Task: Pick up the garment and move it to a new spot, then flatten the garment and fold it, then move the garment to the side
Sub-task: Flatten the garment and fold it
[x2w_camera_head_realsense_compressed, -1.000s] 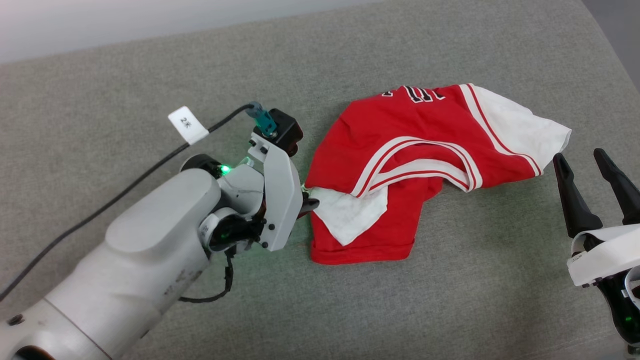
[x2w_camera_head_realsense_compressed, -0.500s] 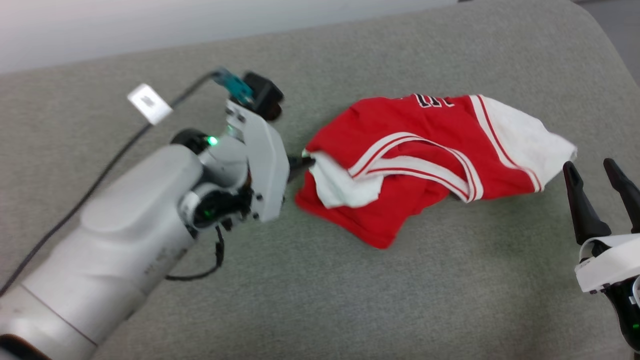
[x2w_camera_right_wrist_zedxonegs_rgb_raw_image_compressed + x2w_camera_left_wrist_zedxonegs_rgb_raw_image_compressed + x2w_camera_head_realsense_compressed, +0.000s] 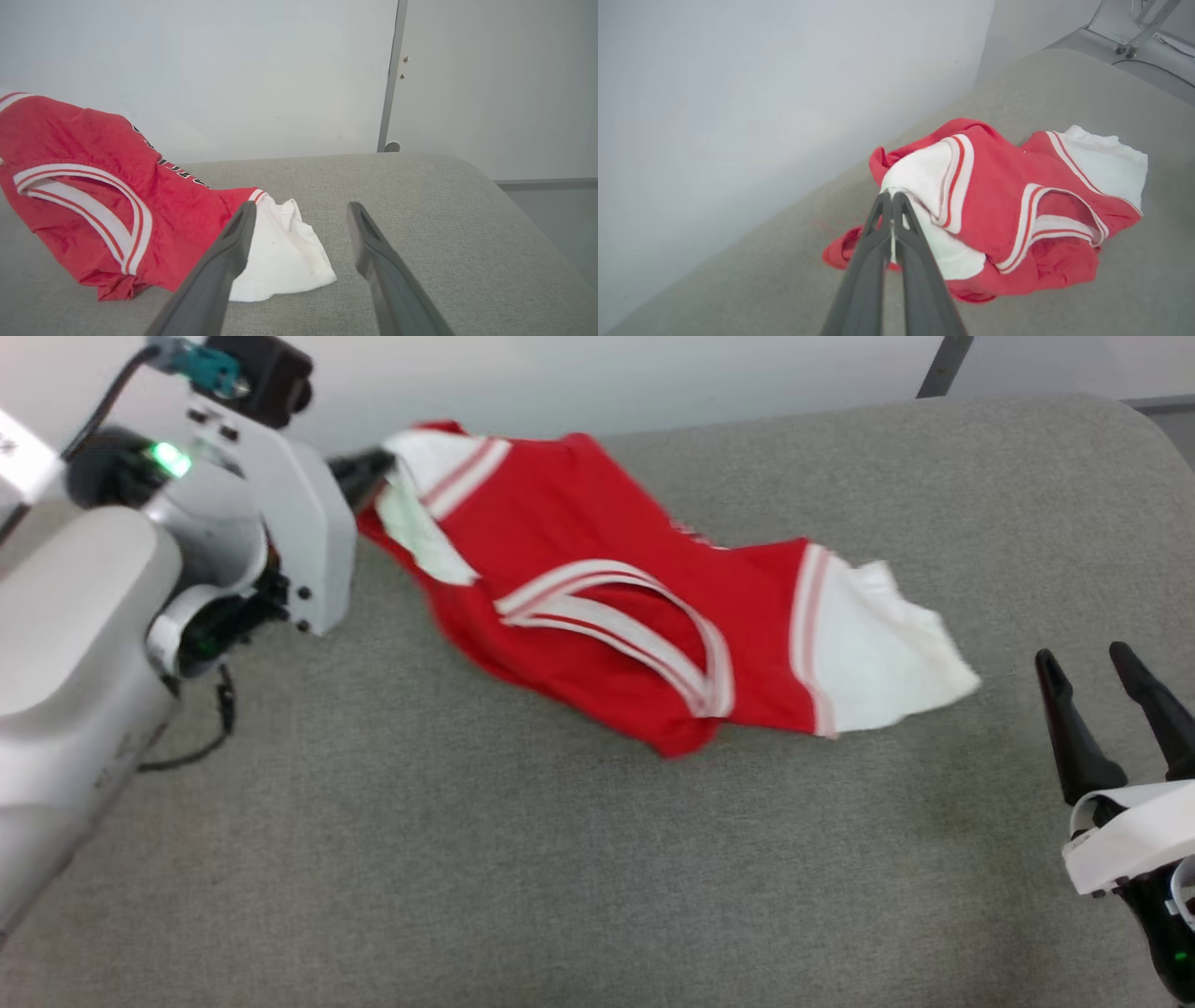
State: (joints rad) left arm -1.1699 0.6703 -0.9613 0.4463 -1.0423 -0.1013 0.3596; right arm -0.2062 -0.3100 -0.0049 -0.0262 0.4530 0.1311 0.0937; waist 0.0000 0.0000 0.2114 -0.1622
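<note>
The garment (image 3: 597, 616), a red jersey with white sleeves and striped trim, hangs stretched from upper left down to the grey cushion. My left gripper (image 3: 373, 476) is shut on its white sleeve edge, lifting that end off the surface. In the left wrist view the closed fingers (image 3: 891, 224) pinch the white sleeve of the garment (image 3: 999, 205). My right gripper (image 3: 1092, 677) stands open at the lower right, apart from the other white sleeve (image 3: 878, 653). The right wrist view has the open fingers (image 3: 299, 219) framing that sleeve of the garment (image 3: 275, 252); some black lettering shows on the red.
The grey cushioned surface (image 3: 523, 859) spreads wide in front and to the right. A pale wall (image 3: 607, 373) rises right behind its far edge. A wheeled metal frame (image 3: 1134, 23) stands on the floor beyond the cushion's right end.
My left gripper has closed on the white sleeve and lifted it up and to the far left, dragging the garment out long. The right gripper has stayed put, open.
</note>
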